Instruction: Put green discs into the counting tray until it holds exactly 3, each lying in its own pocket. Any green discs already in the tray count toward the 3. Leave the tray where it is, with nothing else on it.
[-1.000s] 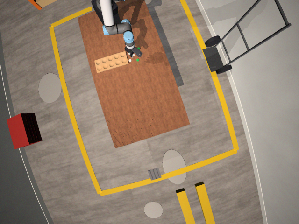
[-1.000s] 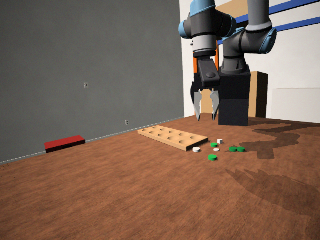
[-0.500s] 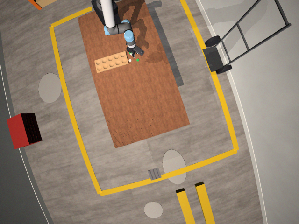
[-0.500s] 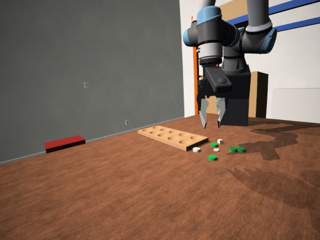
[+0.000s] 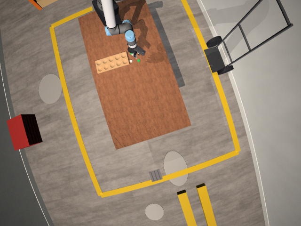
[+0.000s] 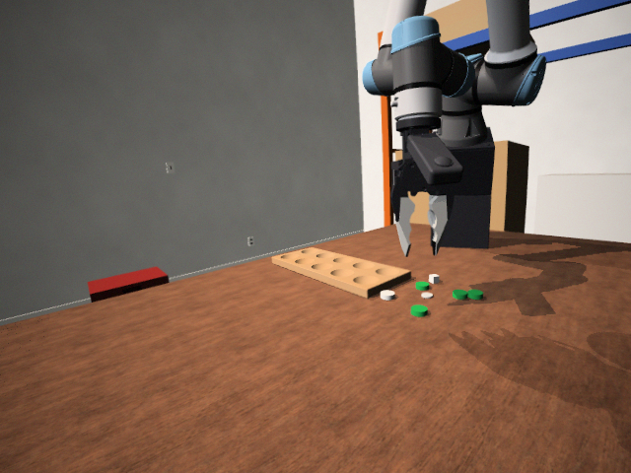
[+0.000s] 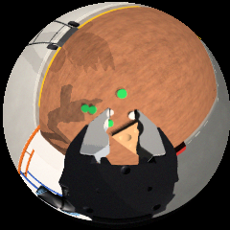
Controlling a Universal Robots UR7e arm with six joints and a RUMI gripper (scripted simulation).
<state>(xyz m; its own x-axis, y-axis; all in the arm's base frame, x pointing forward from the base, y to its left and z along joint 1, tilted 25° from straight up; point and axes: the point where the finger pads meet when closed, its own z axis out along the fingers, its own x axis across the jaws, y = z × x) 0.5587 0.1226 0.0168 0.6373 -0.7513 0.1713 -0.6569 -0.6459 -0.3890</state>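
Observation:
The tan counting tray lies on the wooden table, and every pocket I can see in it is empty. It also shows in the top view and in the wrist view. Several green discs lie loose on the table off the tray's near end: one close to the tray, one nearer the front, and a touching pair. Three white pieces lie among them. My gripper hangs above the disc closest to the tray, fingers pointing down, partly open and empty.
The robot's dark pedestal stands behind the discs at the table's far end. On the floor around the table are a red box, a hand truck and yellow floor tape.

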